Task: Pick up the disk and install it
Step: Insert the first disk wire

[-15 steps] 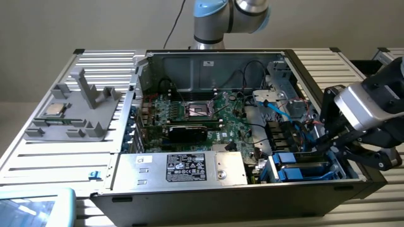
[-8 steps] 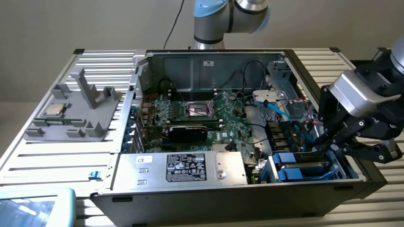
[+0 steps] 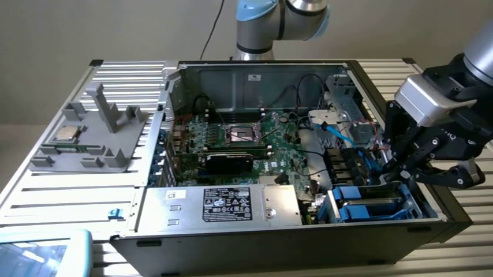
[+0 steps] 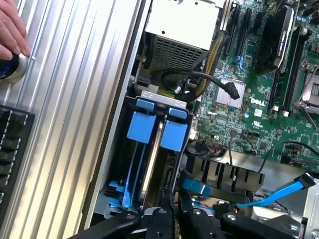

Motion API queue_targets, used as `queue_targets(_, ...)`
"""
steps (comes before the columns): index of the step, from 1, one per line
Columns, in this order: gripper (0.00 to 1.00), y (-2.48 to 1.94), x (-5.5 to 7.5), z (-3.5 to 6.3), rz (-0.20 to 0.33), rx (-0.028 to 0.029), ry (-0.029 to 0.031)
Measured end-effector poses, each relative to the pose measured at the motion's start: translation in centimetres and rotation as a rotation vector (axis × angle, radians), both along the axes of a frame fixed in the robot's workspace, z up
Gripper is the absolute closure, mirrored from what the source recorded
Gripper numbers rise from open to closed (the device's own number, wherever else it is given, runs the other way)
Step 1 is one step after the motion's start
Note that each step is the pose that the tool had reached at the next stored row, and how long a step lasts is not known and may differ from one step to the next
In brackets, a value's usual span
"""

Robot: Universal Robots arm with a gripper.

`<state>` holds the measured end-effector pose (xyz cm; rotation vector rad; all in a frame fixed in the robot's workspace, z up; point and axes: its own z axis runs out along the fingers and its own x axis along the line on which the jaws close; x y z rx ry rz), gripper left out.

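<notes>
Two blue-framed drives stand on edge side by side in the drive bay at the front corner of the open computer case, on the exterior view's right. I take the one nearer the motherboard for the disk; its neighbour sits beside it. My gripper hangs just over the far end of the bay, at the end of the disk's carrier. Its black fingers stand close together, shut. Whether they touch the carrier I cannot tell.
A silver power supply lies beside the bay and the green motherboard behind it. A blue cable and black cables run close to my gripper. A grey fixture with a processor chip sits left. A person's hand rests near a round knob.
</notes>
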<state>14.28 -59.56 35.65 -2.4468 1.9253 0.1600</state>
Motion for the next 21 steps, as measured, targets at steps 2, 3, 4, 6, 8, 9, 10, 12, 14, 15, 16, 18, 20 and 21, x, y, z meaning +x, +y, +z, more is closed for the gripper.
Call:
queue_targets(2,0.84,0.24,0.0,0.0,0.0,-0.0179,0.0009)
queue_targets(3,0.84,0.4,0.0,0.0,0.0,-0.0281,0.0012)
queue_targets(4,0.84,0.6,0.0,0.0,0.0,-0.0376,0.0014)
queue_targets(6,0.84,0.94,0.0,0.0,0.0,-0.05,0.0015)
queue_targets(8,0.84,1.0,0.0,-0.01,-0.002,-0.0513,0.0016)
queue_targets(9,0.84,1.01,0.0,-0.01,-0.003,-0.052,0.0018)
queue_targets(10,0.84,1.03,-0.1,0.0,-0.005,-0.0529,0.002)
queue_targets(12,0.84,1.1,-0.1,0.01,-0.006,-0.0562,0.0024)
queue_targets(14,0.84,1.23,-0.2,0.0,-0.006,-0.0616,0.0026)
queue_targets(15,0.84,1.3,-0.2,0.0,-0.006,-0.0663,0.0027)
queue_targets(16,0.84,1.36,-0.2,0.0,-0.006,-0.0727,0.0028)
queue_targets(18,0.84,1.45,-0.2,0.0,-0.006,-0.0847,0.0027)
queue_targets(20,0.84,1.46,-0.2,0.0,-0.008,-0.0937,0.0028)
queue_targets(21,0.84,1.47,-0.2,0.0,-0.009,-0.0955,0.0028)
